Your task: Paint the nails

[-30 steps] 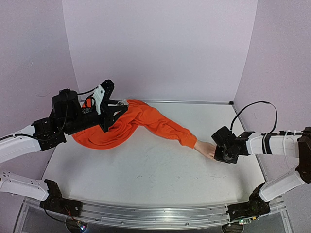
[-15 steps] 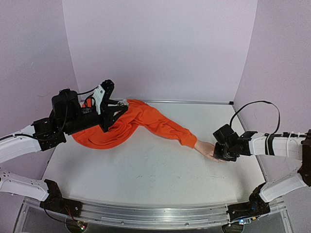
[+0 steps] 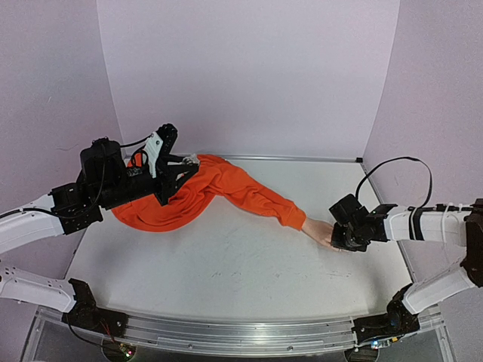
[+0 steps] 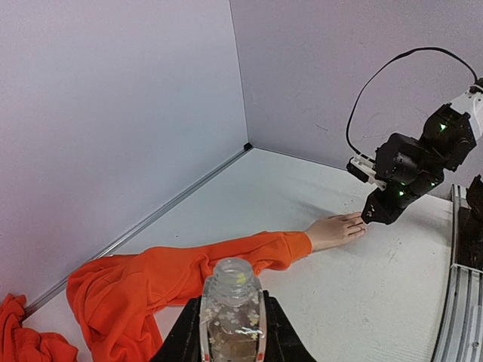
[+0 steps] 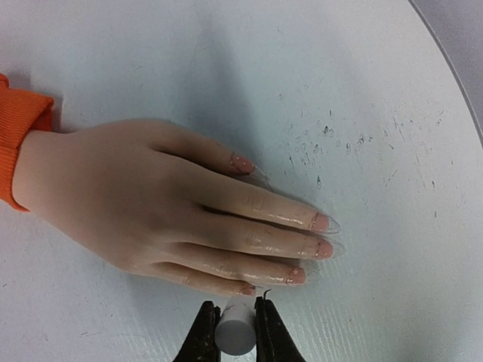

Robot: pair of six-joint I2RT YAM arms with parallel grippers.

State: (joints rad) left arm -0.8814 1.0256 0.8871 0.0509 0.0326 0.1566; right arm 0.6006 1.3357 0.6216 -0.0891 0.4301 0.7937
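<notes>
The pale mannequin hand lies flat on the table, fingers outstretched, joined to an orange sleeve. Its nails are pinkish with clear tips. My right gripper is shut on a white cylindrical brush cap, just below the little finger's nail; a thin dark bristle shows beside that nail. In the top view the right gripper sits over the fingertips. My left gripper is shut on a small clear open bottle, held up at the back left.
The orange garment is bunched at the back left under the left arm. Lilac walls enclose the white table on three sides. A metal rail runs along the near edge.
My right gripper has barely moved at the mannequin fingertips. The left arm and bottle have not moved.
</notes>
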